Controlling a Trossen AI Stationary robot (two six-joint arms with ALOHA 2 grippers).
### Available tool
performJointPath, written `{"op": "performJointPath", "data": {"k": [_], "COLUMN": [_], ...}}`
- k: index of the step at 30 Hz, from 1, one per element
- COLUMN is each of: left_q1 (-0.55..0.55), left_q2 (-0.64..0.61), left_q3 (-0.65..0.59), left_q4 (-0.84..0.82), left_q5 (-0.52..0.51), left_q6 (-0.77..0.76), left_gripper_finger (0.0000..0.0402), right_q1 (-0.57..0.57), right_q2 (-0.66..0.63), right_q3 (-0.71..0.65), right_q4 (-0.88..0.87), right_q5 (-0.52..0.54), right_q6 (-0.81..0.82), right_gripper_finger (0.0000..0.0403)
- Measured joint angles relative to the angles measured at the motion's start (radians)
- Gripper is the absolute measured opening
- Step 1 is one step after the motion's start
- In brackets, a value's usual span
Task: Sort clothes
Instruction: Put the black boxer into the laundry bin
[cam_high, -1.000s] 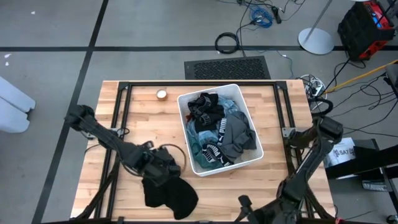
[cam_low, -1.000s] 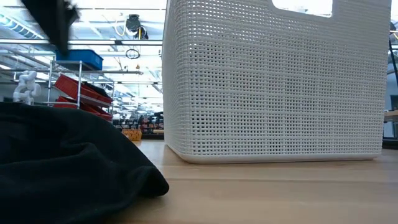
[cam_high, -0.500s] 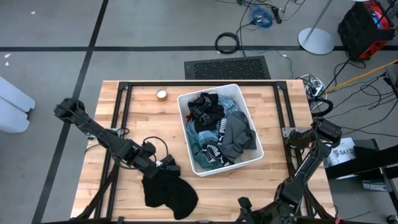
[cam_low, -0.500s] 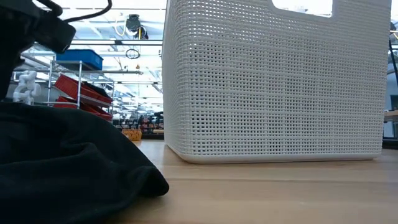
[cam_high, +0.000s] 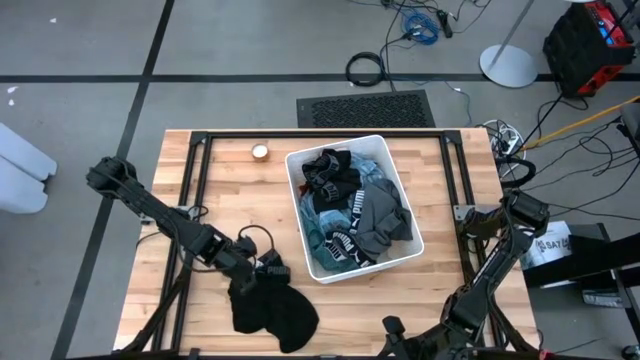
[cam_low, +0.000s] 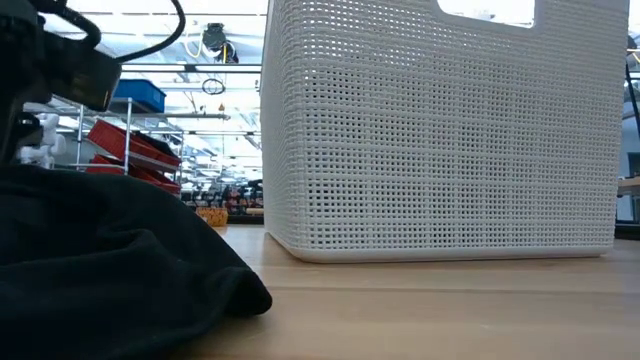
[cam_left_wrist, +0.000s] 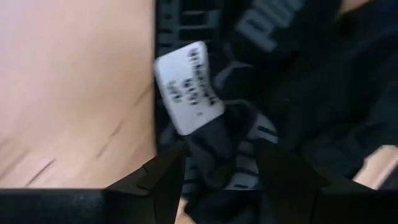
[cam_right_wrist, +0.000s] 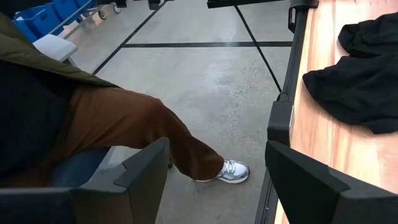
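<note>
Left gripper (cam_high: 242, 273) over the black garment (cam_high: 272, 313)

Its fingers are spread above the fabric's white label (cam_left_wrist: 188, 87); the right gripper (cam_right_wrist: 214, 180) waits open off the table edge.

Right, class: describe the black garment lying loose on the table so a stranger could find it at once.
Start at the wooden table and find the white bin full of clothes in its middle. Left of the bin, near the table's front edge, lies a crumpled black garment, with the left hand, open, at its top edge. It is the only clothing outside the bin.
</note>
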Motion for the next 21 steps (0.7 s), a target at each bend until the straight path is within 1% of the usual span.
{"op": "performJointPath", "data": {"k": [3,7,16,18,20,21], "left_q1": [0.000,-0.001,-0.001,-0.004,-0.006,-0.006], "left_q2": [0.000,0.000,0.000,0.000,0.000,0.000], "left_q3": [0.000,0.000,0.000,0.000,0.000,0.000], "left_q4": [0.057,0.113,0.112,0.112,0.112,0.112], "left_q5": [0.003,0.031,0.040,0.040,0.040,0.040], "left_q6": [0.032,0.065,0.051,0.072,0.082,0.097], "left_gripper_finger": [0.0202,0.0202,0.0200,0.0187,0.0156,0.0135], "right_q1": [0.000,0.000,0.000,0.000,0.000,0.000], "right_q2": [0.000,0.000,0.000,0.000,0.000,0.000], "right_q3": [0.000,0.000,0.000,0.000,0.000,0.000], "right_q4": [-0.006,-0.014,-0.021,-0.021,-0.021,-0.021], "right_q5": [0.000,0.000,0.000,0.000,0.000,0.000], "right_q6": [0.000,0.006,0.010,0.010,0.010,0.010], "right_gripper_finger": [0.0254,0.0254,0.0254,0.0254,0.0254,0.0254]}}
